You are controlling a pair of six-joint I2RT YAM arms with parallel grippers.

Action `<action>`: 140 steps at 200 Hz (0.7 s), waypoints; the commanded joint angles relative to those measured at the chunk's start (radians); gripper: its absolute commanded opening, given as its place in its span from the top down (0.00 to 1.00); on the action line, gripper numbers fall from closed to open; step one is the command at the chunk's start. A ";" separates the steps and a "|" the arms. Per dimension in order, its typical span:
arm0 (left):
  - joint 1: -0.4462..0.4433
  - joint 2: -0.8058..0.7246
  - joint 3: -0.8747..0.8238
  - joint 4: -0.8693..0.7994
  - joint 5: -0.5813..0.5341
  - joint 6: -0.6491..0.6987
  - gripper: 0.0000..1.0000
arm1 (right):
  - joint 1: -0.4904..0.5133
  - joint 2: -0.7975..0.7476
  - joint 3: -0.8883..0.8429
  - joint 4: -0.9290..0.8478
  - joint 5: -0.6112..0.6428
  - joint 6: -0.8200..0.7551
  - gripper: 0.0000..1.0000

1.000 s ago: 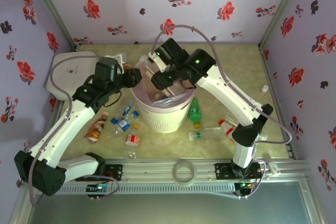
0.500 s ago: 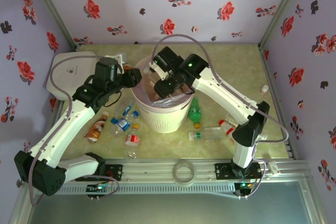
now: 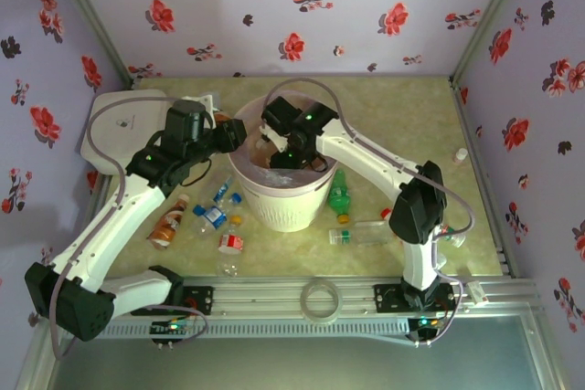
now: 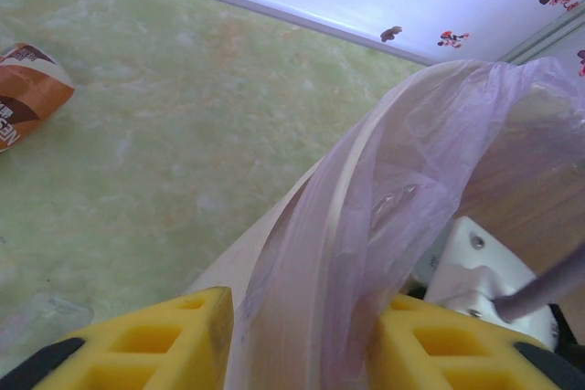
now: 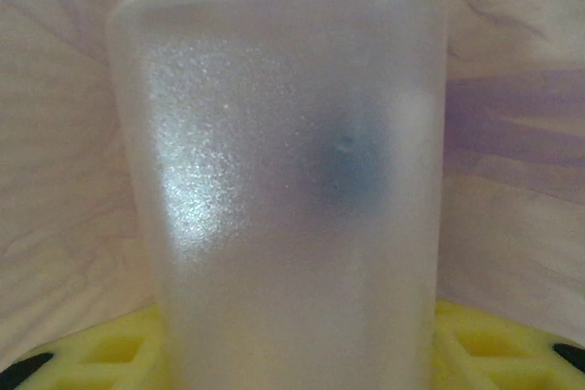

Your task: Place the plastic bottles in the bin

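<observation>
A round white ribbed plastic bin (image 3: 279, 200) with pale pink liner (image 4: 384, 226) stands upright, a frosted clear plastic bottle (image 5: 292, 189) inside against the liner. Left of the bin lie an orange-brown bottle (image 3: 167, 226) and blue-capped clear bottles (image 3: 212, 215); right, a green bottle (image 3: 339, 194) and a clear bottle (image 3: 364, 234) on its side

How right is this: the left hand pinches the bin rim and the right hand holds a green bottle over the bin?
Not quite: the bottle in the right hand is frosted clear, not green; the right wrist view shows it. The left hand does pinch the bin rim.
</observation>
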 commanded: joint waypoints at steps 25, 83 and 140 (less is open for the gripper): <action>-0.008 -0.007 -0.024 -0.036 -0.014 0.013 0.58 | -0.019 0.055 -0.029 0.020 -0.035 -0.001 0.44; -0.007 -0.006 -0.023 -0.039 -0.014 0.016 0.58 | -0.020 0.077 -0.023 0.014 -0.021 -0.011 0.32; -0.007 -0.006 -0.029 -0.036 -0.015 0.015 0.58 | -0.021 0.023 0.055 -0.037 0.000 -0.028 0.23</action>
